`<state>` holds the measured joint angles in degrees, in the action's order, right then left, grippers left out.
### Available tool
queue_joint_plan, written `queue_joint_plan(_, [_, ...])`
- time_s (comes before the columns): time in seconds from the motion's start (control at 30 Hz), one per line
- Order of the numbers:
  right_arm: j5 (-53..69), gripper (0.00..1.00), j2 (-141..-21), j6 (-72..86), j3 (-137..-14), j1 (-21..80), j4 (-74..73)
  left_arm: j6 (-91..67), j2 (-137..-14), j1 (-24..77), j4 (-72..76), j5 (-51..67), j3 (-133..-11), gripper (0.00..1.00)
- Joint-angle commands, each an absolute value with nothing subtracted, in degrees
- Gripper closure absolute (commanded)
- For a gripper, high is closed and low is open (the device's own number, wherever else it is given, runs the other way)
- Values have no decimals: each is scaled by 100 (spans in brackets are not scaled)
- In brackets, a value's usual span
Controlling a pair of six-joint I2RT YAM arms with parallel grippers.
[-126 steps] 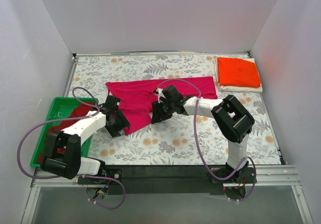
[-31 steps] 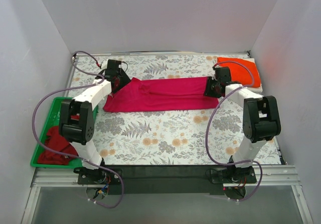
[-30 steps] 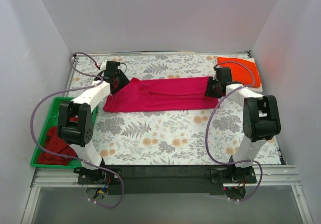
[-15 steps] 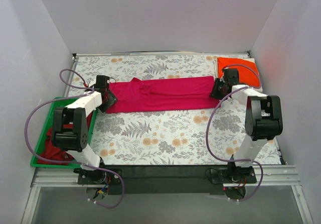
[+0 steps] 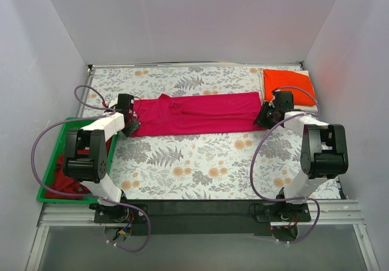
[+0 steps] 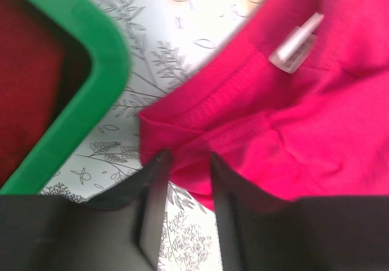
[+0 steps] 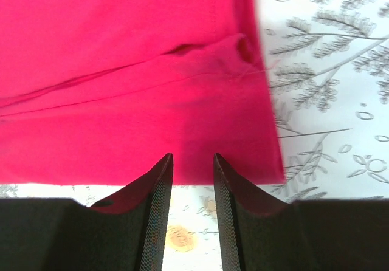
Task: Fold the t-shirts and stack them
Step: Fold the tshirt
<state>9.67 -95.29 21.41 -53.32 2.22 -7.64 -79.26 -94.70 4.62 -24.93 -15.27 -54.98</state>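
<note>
The magenta-pink t-shirt (image 5: 194,113) lies flat as a long folded band across the middle of the table. My left gripper (image 5: 130,124) is open at its left end; in the left wrist view (image 6: 186,160) the jaws stand apart over the shirt's hem (image 6: 292,113). My right gripper (image 5: 265,116) is open at the shirt's right near corner; in the right wrist view (image 7: 192,160) the jaws stand at its edge (image 7: 121,70) with nothing between them. The orange-red t-shirt (image 5: 287,87) lies folded on the white t-shirt (image 5: 304,108) at the back right. The darker red t-shirt (image 5: 61,177) is bunched in the tray.
The green plastic tray (image 5: 51,158) stands at the left table edge, its corner (image 6: 91,101) close beside my left gripper. Purple cables loop from both arms. White walls close in the floral table on three sides.
Both grippers laid the magenta shirt flat. In the last half second the right gripper slid off its right end toward me; the left barely moved.
</note>
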Motion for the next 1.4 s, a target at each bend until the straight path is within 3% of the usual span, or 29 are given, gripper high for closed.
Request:
queue_joint_plan(0.0, [950, 67, -9676, 2250, -5168, 62, -449, -7971, -9580, 466, -2601, -2046, -5502, 73])
queue_joint_plan(0.2, [809, 71, -9809, 2294, -4799, -430, -457, -8086, -9940, 343, -3023, -2495, -5721, 93])
queue_joint_plan(0.43, [510, 72, -9362, 2338, -4562, -782, -799, -8130, -10072, 167, -3357, -2523, -6029, 95])
queue_joint_plan(0.53, [676, 72, -9159, 2382, -4535, -773, -809, -8121, -9915, 176, -3393, -2172, -6082, 90])
queue_joint_plan(0.77, [966, 70, -8719, 2347, -5035, -160, -800, -8200, -9133, 588, -3489, -1521, -6196, 52])
queue_joint_plan(1.03, [1879, 64, -9420, 1872, -6283, 1370, -97, -8236, -8911, 1449, -3367, -1336, -6811, 47])
queue_joint_plan(1.17, [2039, 62, -10010, 1925, -6828, 1845, 95, -7779, -9456, 1985, -2657, -1222, -7372, 60])
queue_joint_plan(1.37, [1969, 62, -9959, 1873, -6549, 1925, 123, -7270, -10783, 2338, -2172, -1503, -8234, 85])
